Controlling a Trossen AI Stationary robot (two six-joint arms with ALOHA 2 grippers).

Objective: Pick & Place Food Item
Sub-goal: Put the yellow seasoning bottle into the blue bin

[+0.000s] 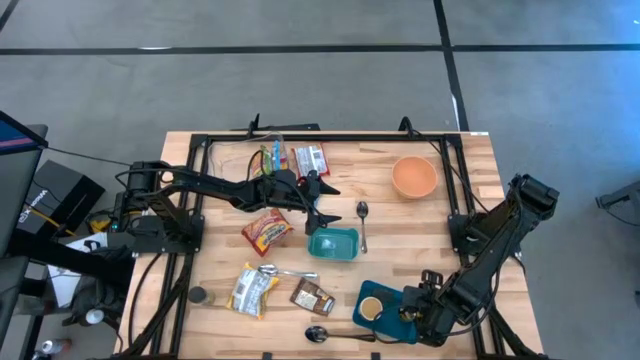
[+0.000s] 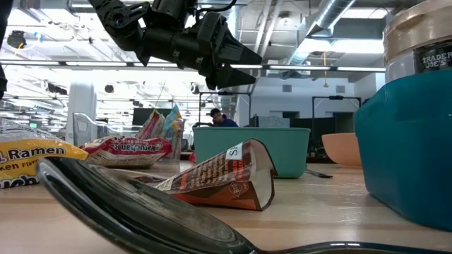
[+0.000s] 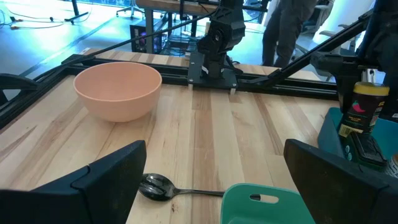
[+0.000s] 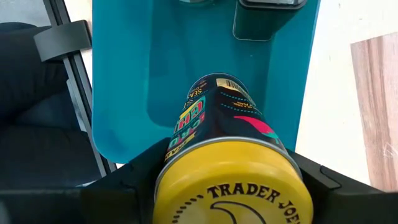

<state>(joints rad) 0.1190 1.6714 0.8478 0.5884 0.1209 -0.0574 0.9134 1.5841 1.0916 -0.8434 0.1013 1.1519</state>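
From above, the wooden table [image 1: 430, 240] carries scattered food packets and dishes. The left tool [image 1: 318, 205] hangs over the middle of the table, just above the small teal container [image 1: 333, 243], its fingers spread wide and holding nothing. A red snack packet [image 1: 267, 231] lies beside that container, two more packets [image 1: 293, 158] sit near the far edge, and a yellow ramen packet [image 1: 252, 289] and a brown packet [image 1: 312, 297] lie nearer the front. A spoon [image 1: 362, 224] lies right of the teal container, and a peach bowl [image 1: 414, 177] stands toward the far right. The right tool [image 1: 412, 312] is low at the front right, over the blue tray [image 1: 378, 305].

From table height, the left tool [image 2: 236, 67] hovers in the air with its fingers apart, above the teal container [image 2: 251, 149]. The brown packet [image 2: 222, 178] lies crumpled in front, and the blue tray [image 2: 406, 144] fills the right side.

The left wrist camera looks past its own spread fingers [image 3: 112, 174] at the peach bowl [image 3: 118, 90], the spoon [image 3: 163, 186] and the rim of the teal container [image 3: 264, 202].

The right wrist camera shows the right tool [image 4: 231, 186] clamped on a yellow-lidded Trader Joe's seasoning jar [image 4: 227, 155], a finger pressed to each side, with the jar above the blue tray [image 4: 124, 68].
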